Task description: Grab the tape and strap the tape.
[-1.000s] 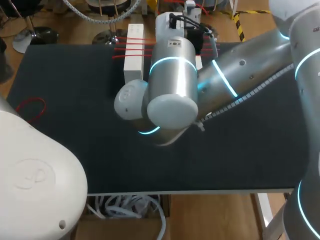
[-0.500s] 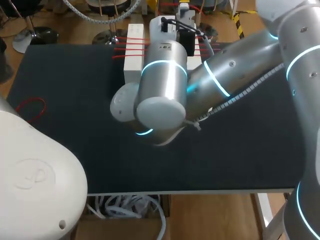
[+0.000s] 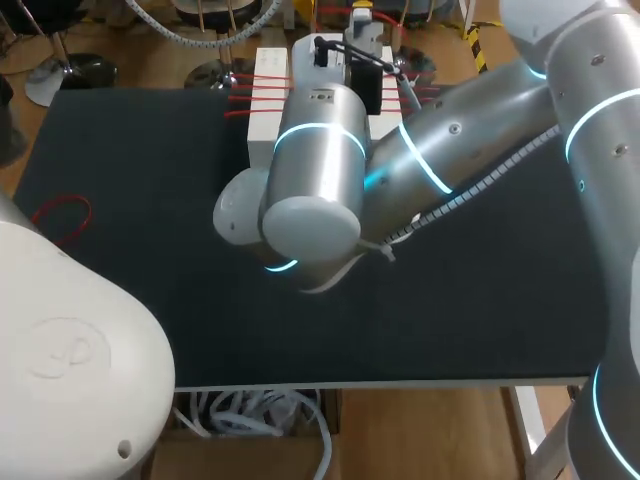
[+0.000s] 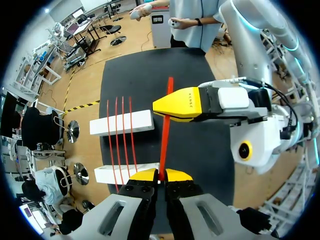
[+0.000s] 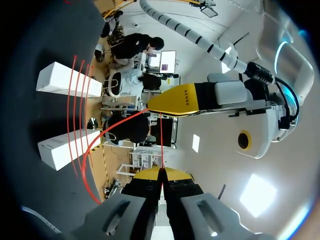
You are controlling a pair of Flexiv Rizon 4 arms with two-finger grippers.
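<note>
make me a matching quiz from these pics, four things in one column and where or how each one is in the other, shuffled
Things
1. left gripper
2. four red bands
3. loose red loop
4. white blocks

States
a. lying alone on the dark table, on my left arm's side
b. shut on the held band, which runs taut to the right gripper
c. stretched across both blocks
d. side by side with a gap between them

Pairs: 1-b, 2-c, 3-a, 4-d
</note>
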